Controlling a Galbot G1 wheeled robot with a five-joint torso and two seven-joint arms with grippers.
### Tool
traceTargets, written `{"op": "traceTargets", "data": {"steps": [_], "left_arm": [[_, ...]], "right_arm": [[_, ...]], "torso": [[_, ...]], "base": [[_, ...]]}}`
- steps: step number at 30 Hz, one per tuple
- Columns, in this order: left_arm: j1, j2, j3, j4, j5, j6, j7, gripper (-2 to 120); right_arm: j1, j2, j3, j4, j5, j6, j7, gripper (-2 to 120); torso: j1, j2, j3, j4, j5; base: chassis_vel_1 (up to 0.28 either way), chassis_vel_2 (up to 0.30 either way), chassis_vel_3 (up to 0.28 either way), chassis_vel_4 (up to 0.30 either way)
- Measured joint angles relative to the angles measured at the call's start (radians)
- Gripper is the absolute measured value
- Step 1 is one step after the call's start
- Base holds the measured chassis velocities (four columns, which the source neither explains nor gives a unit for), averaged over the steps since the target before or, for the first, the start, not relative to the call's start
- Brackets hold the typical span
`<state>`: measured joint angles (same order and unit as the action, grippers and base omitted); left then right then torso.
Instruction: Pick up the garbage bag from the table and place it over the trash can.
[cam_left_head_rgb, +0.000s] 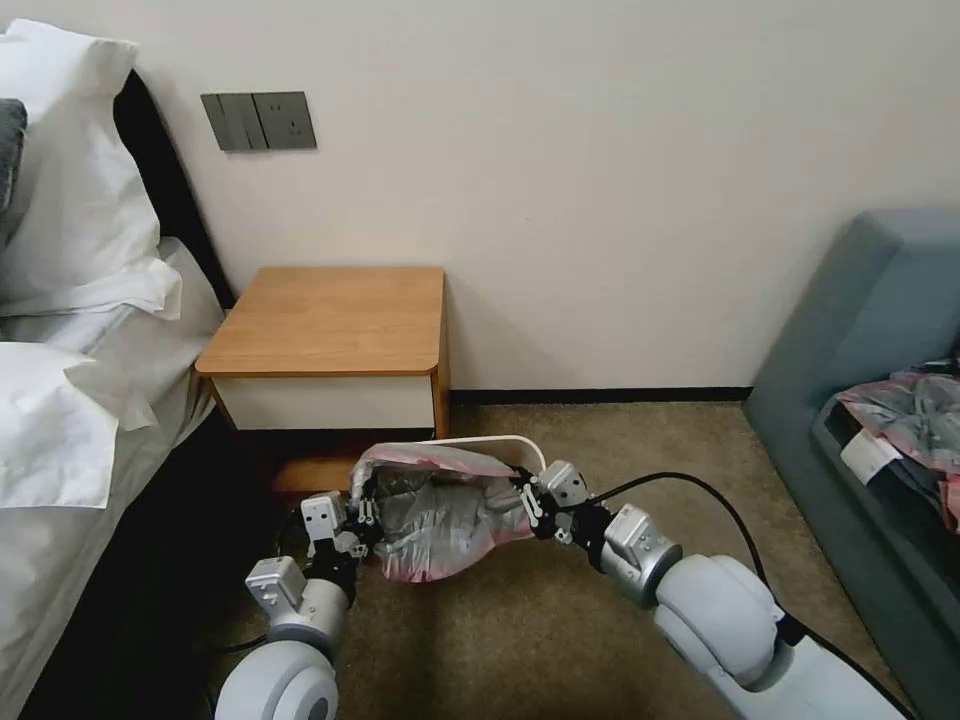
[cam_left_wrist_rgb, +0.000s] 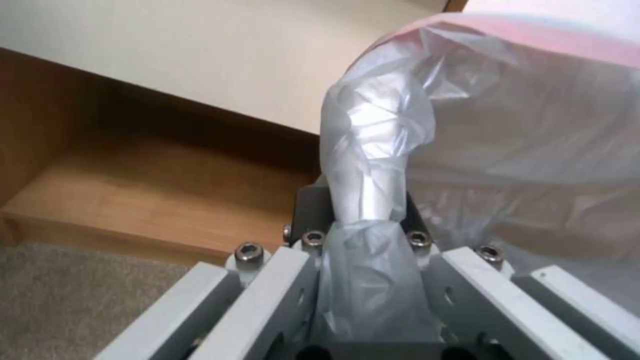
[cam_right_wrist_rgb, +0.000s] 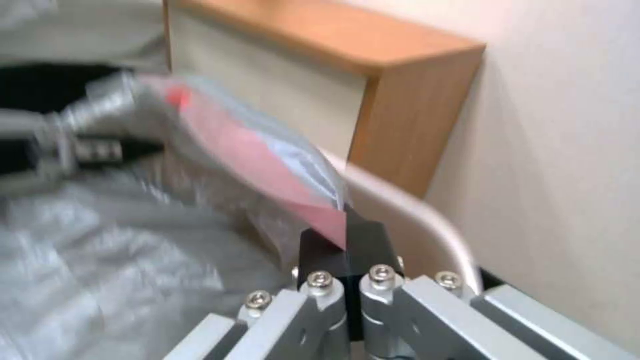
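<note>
Bag stretched btwn both grippers, low over the can, in front of the surface. L gripper fingers clamped on bag's left edge; R gripper fingers clamped on its pink rim at right.

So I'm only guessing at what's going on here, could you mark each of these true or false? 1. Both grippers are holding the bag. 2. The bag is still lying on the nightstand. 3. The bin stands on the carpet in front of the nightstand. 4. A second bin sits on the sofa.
1. True: the left gripper and the right gripper each pinch a side of the garbage bag.
2. False: the table top is bare; the bag is stretched between the grippers over the trash can.
3. True.
4. False: the sofa holds a pink-and-grey plastic bundle.
</note>
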<state>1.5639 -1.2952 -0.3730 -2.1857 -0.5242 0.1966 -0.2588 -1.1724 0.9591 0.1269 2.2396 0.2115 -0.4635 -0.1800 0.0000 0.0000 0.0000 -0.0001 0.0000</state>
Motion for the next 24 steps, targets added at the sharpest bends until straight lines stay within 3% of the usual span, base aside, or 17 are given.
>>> {"op": "traceTargets", "data": {"steps": [11,12,13,15,24], "left_arm": [[0.022,-0.001,0.005,0.017,0.106,-0.048,0.104,3],[0.024,-0.001,0.004,0.019,0.117,-0.058,0.119,3],[0.027,-0.002,-0.001,0.021,0.129,-0.078,0.163,3],[0.027,-0.002,-0.003,0.025,0.133,-0.089,0.187,3],[0.021,-0.008,-0.008,0.047,0.125,-0.110,0.217,3]], "right_arm": [[0.161,-0.063,0.021,-0.062,0.187,-0.103,0.029,0],[0.174,-0.072,0.020,-0.072,0.220,-0.129,0.033,0],[0.212,-0.098,0.021,-0.096,0.337,-0.217,0.049,0],[0.236,-0.115,0.027,-0.115,0.403,-0.259,0.051,0],[0.291,-0.175,0.031,-0.173,0.520,-0.272,0.048,0]], "torso": [[0.000,0.000,0.000,0.0001,0.0001],[0.000,0.000,0.000,0.0001,0.0001],[0.000,0.000,0.000,0.0000,0.0001],[0.000,0.000,0.000,0.0001,0.0003],[0.000,0.000,0.000,0.0001,0.0001]], "base": [[0.000,0.000,0.000,0.000],[0.000,0.000,0.000,0.000],[0.000,0.000,0.000,0.000],[0.000,0.000,0.000,0.000],[0.000,0.000,0.000,0.000]]}}
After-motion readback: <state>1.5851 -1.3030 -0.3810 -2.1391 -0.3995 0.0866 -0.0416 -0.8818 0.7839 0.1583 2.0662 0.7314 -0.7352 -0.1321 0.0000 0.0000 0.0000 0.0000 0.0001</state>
